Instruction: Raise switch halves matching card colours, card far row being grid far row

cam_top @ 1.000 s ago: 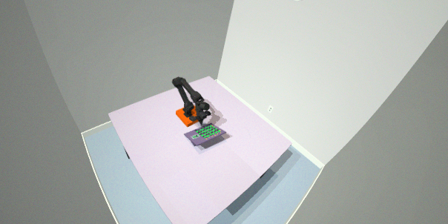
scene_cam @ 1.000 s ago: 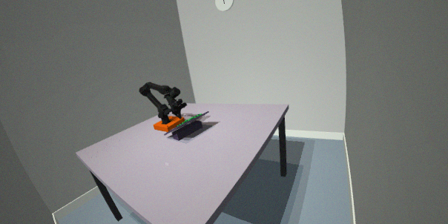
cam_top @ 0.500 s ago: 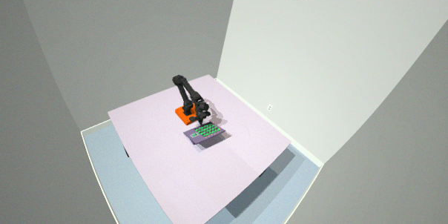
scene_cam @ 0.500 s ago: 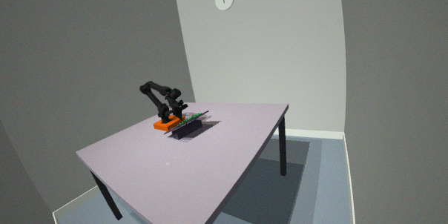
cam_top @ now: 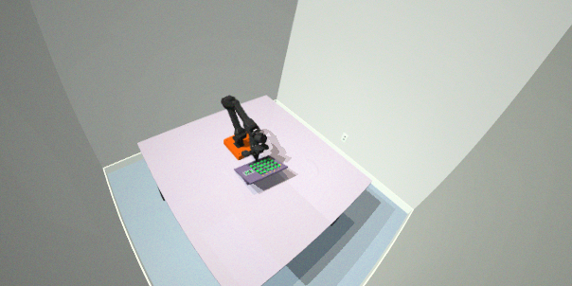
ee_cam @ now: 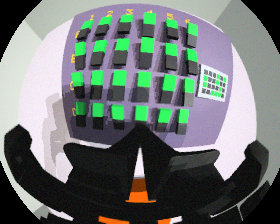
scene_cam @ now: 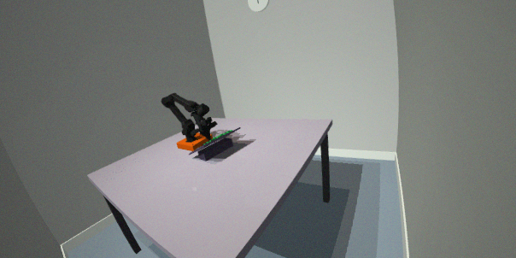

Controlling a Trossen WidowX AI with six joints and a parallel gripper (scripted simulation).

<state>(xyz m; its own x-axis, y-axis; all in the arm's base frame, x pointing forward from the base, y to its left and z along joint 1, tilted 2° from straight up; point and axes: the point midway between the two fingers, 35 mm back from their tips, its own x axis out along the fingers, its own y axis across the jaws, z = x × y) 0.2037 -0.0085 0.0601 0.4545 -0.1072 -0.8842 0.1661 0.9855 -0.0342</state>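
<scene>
The purple panel (cam_top: 241,171) (scene_cam: 237,129) (ee_cam: 211,122) is tilted and carries rows A to D of green and dark grey switches in columns 1 to 6. In row A in the wrist view, switch 4 (ee_cam: 149,20) and switch 6 (ee_cam: 192,31) look tilted differently from their neighbours. The small card (cam_top: 248,172) (ee_cam: 212,83) mixes green and dark squares; its exact pattern is hard to read. My gripper (cam_top: 257,158) (scene_cam: 209,138) (ee_cam: 140,128) is shut and empty, its tip at the near end of the row D, column 4 switch (ee_cam: 142,111). Contact is unclear; the tip partly hides that switch's dark half.
The panel rests on a dark block (scene_cam: 209,154) on the pink table (cam_top: 227,229) (scene_cam: 179,202). The orange arm base (cam_top: 231,148) (scene_cam: 185,143) (ee_cam: 140,192) is just behind the panel's near edge. Shadows of the arm fall on the panel's near left part.
</scene>
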